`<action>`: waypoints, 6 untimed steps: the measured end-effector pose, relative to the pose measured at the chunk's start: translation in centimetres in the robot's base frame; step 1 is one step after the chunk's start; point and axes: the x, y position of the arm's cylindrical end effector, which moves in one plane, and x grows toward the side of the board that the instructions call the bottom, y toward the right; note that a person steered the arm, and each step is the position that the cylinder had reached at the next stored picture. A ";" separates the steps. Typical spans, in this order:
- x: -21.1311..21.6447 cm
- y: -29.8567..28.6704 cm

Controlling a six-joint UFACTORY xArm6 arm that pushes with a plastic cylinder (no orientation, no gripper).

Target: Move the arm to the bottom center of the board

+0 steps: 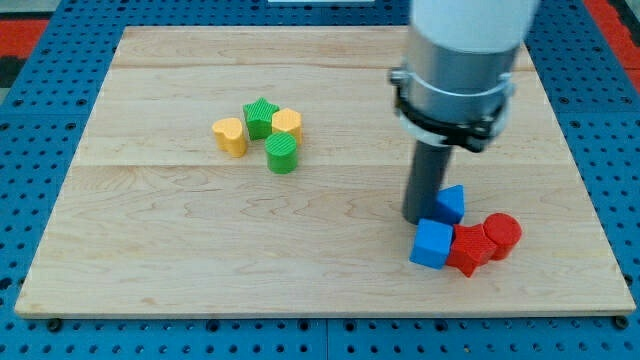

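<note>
My tip (pixel 422 219), a bare rod end with no pincer to open or close, rests on the wooden board (pixel 150 260) at about four o'clock from its centre. A blue block (pixel 451 203) touches it at three o'clock; a blue cube (pixel 432 244) sits just below. A red star-like block (pixel 468 250) and red cylinder (pixel 502 234) adjoin. Well apart, at ten o'clock, cluster a yellow heart-like block (pixel 230 136), green star (pixel 261 118), yellow block (pixel 287 124) and green cylinder (pixel 283 154).

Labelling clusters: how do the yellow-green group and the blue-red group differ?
The yellow-green group sits left of centre, upper half; the blue-red group sits lower right. The yellow-green group lies well clear of my tip; the blue-red group is right beside it. Both hold four tightly packed blocks on the board.
</note>
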 end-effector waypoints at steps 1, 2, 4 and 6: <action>1.8 1.2; 3.2 1.1; -0.4 -0.3; 4.4 -10.8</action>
